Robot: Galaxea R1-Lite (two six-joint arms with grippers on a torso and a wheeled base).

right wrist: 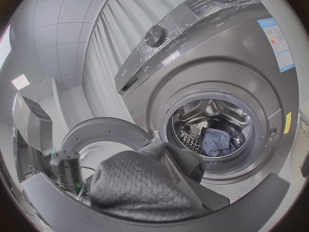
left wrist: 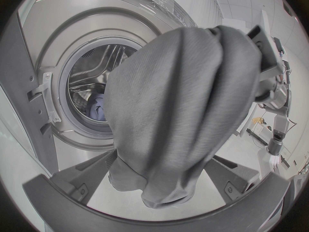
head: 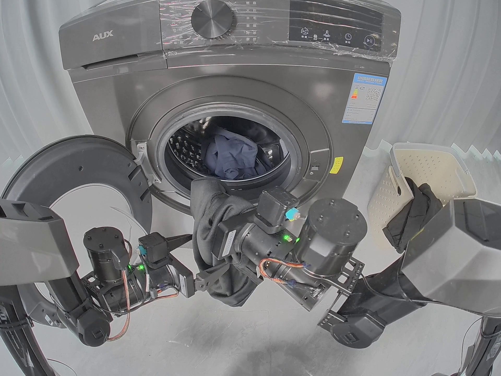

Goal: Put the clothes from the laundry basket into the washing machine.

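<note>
Left end effector (head: 203,257) is released, spread either side of the hanging dark grey garment (head: 209,210). Right end effector (head: 222,225) grasps that garment before the washing machine (head: 313,105) opening; 1 blue garment (head: 232,155) lies inside. Laundry basket (head: 433,168) holds black clothing (head: 412,215).

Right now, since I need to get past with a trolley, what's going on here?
The robot is loading the washing machine, whose door stands open. Its right gripper holds a dark grey garment just outside the drum; the left gripper is open around its lower end. A blue garment lies in the drum, and another dark piece hangs over the laundry basket's rim.
</note>
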